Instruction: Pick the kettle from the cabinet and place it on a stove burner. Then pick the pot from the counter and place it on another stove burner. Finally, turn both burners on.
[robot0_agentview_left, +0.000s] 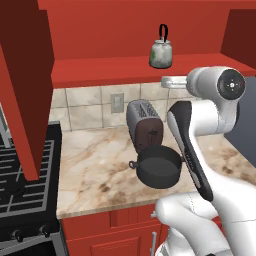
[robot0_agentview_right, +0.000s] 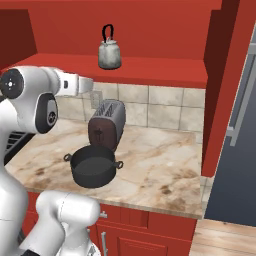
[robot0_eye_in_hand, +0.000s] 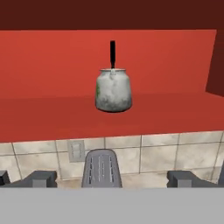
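One kettle (robot0_agentview_left: 161, 53) stands upright on the red shelf (robot0_agentview_left: 110, 70) of the cabinet (robot0_agentview_right: 150, 30), near the middle of the shelf and back from its front edge. Its black loop handle points straight up. In the hand view the kettle (robot0_eye_in_hand: 113, 89) is seen straight ahead and well apart from the jaws, with the handle edge-on as a thin black bar.

The gripper (robot0_eye_in_hand: 111, 178) has its jaws wide and they hold nothing; the two dark fingertips (robot0_eye_in_hand: 41, 178) show far apart at the bottom of the hand view. The arm (robot0_agentview_left: 215, 107) is raised above the right part of the desk, below the shelf.

The pot (robot0_agentview_left: 158, 166) sits on the desk (robot0_agentview_left: 95, 165) near the front edge, with one small loop handle to its left side. In the right base view the pot (robot0_agentview_right: 93, 166) shows both side handles. Just behind the pot, towards the back wall, stands a toaster (robot0_agentview_left: 144, 124); whether the two touch I cannot tell.

The stove (robot0_agentview_left: 25, 175) with its black grates is at the left end of the desk, and its knobs (robot0_agentview_left: 30, 232) are on the front. An open cabinet door (robot0_agentview_left: 27, 75) hangs in front of the stove's right side in the left base view.
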